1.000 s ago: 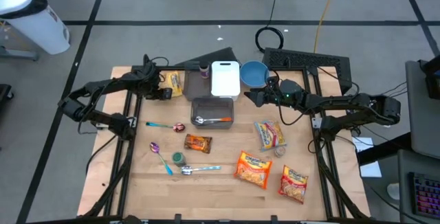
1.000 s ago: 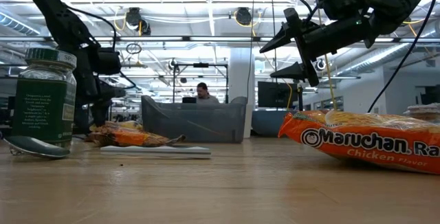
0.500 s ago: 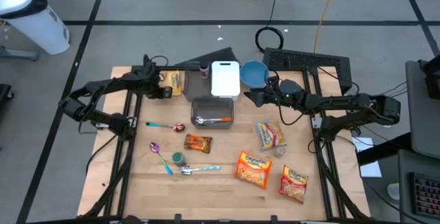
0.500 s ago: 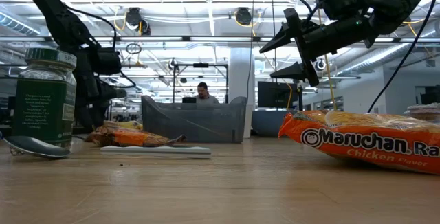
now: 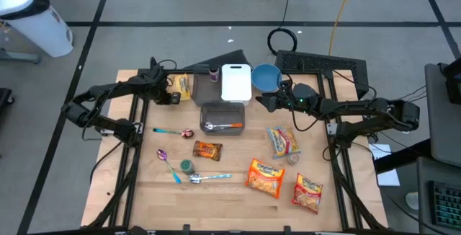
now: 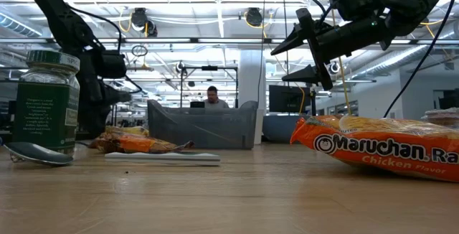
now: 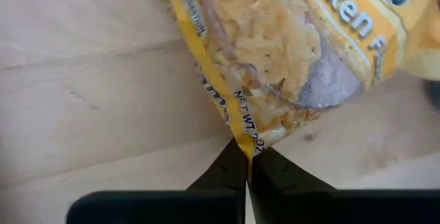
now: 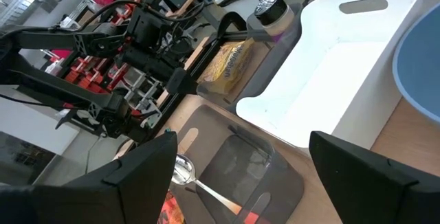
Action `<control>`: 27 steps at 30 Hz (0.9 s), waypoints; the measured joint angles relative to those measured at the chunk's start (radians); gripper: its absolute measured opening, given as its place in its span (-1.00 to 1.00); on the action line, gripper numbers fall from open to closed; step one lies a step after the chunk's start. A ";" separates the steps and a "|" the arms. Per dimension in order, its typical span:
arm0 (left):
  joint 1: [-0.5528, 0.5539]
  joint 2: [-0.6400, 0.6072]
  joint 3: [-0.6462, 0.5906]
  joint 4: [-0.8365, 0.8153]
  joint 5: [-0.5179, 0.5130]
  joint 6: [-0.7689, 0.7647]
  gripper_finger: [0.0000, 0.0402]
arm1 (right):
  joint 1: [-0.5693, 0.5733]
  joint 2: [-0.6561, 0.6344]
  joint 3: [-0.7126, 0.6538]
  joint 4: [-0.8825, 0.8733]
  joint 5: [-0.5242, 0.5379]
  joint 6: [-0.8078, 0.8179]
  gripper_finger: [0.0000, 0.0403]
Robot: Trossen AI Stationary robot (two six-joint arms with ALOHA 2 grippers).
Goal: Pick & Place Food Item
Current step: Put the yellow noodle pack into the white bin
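Note:
A yellow noodle packet (image 5: pixel 184 85) lies flat on the wooden table at the far left, filling much of the left wrist view (image 7: pixel 289 52). My left gripper (image 5: pixel 173 96) is shut on its near corner (image 7: pixel 247 157). My right gripper (image 5: pixel 261 103) hangs open above the table (image 6: pixel 297 47), between the blue bowl (image 5: pixel 266 76) and the grey bin (image 5: pixel 222 117), with nothing between its fingers (image 8: pixel 240 162). My left gripper pinches the packet's pointed sealed corner (image 7: pixel 249 143) between its two fingertips, which meet with only that tip between them. The fingers come slanting down from the table's left side. The rest of the packet lies on the table.
The grey bin holds a spoon (image 5: pixel 220 126). A white bin stands behind it. Nearer lie an orange snack packet (image 5: pixel 207 150), a green jar (image 5: pixel 186 166), spoons (image 5: pixel 173 131) and three ramen packets (image 5: pixel 266 176), (image 5: pixel 307 192), (image 5: pixel 282 141).

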 joint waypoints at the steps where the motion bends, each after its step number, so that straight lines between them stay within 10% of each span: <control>1: 0.000 -0.001 0.000 0.000 0.017 0.006 -0.98 | 0.000 0.000 0.000 0.000 0.000 0.000 0.60; 27: -0.016 -0.505 0.118 -0.327 0.295 -0.044 -0.99 | 0.010 0.000 0.004 0.171 -0.106 -0.173 0.60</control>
